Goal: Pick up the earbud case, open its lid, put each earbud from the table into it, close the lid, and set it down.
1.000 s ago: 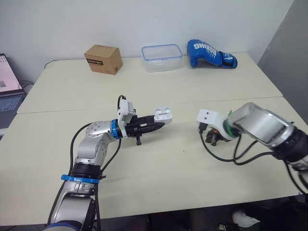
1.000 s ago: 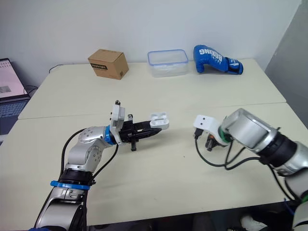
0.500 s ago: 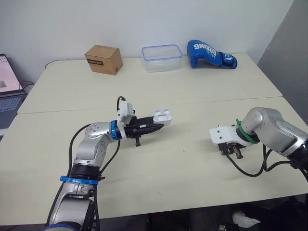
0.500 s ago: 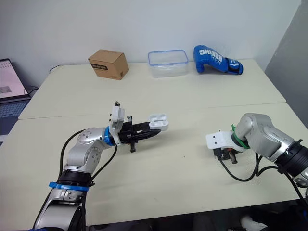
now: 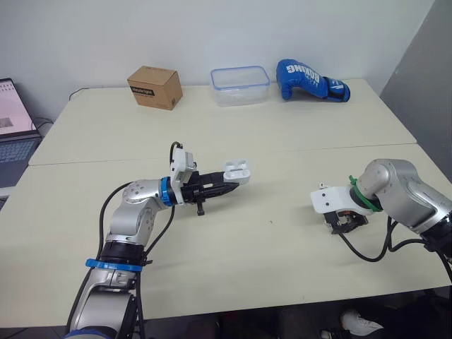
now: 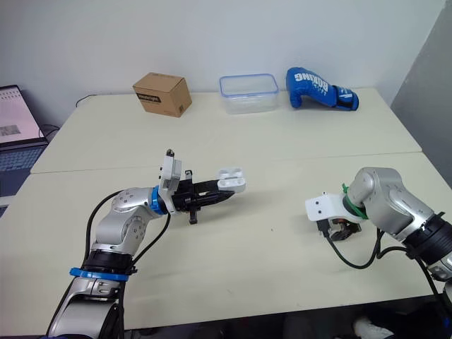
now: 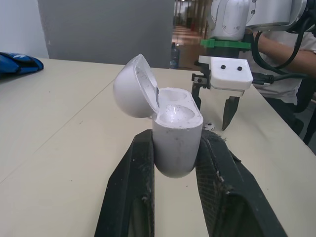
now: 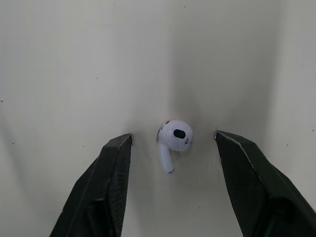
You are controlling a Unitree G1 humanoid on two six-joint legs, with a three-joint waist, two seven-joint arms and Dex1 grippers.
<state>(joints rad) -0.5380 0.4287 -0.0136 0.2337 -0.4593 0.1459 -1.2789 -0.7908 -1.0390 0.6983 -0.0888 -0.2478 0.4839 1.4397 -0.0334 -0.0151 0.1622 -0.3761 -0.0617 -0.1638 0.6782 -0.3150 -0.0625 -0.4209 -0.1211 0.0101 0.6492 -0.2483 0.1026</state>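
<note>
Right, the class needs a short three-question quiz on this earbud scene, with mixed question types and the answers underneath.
1. True or false: the earbud case in the left gripper has its lid shut.
2. The earbud on the table lies: A) between the open fingers of the right gripper; B) inside the case; C) on the case's lid.
3. What sits between the cardboard box and the boxing glove?
Key: 1 false; 2 A; 3 the clear plastic container.
</note>
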